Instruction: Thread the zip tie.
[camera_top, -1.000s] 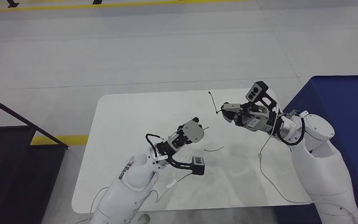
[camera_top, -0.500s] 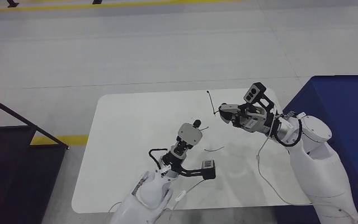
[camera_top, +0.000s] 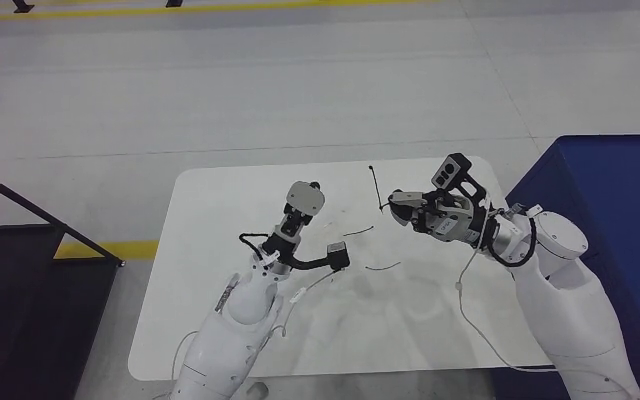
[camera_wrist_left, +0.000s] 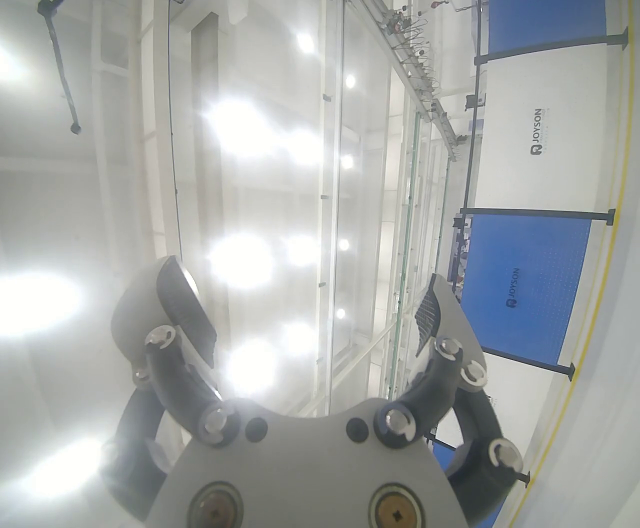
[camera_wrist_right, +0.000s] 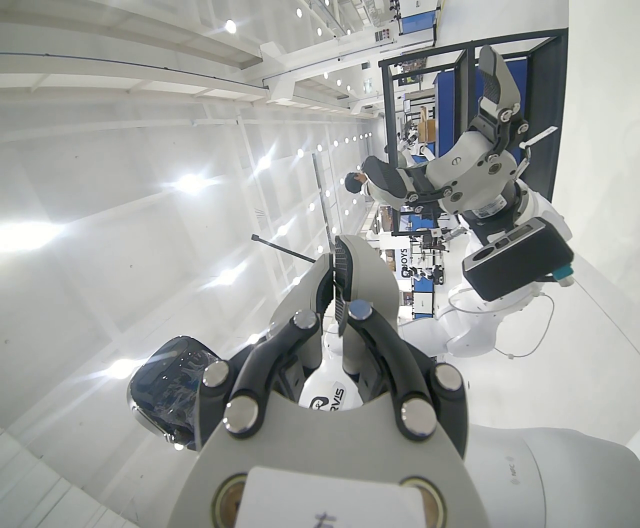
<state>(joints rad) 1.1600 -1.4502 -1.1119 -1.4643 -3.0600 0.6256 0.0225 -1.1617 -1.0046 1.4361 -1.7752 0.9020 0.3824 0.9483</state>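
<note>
White table (camera_top: 220, 220): 2 loose zip ties (camera_top: 383, 266); R pincer (camera_wrist_right: 334, 265) clamped on 3rd tie (camera_top: 375, 185); L pincer (camera_wrist_left: 305, 295) apart.

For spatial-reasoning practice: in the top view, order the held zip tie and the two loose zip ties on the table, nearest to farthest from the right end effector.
1. Held zip tie, gripped in the right end effector.
2. Far-side loose zip tie, mid-table.
3. Near-side loose zip tie, closer to the robot.
</note>
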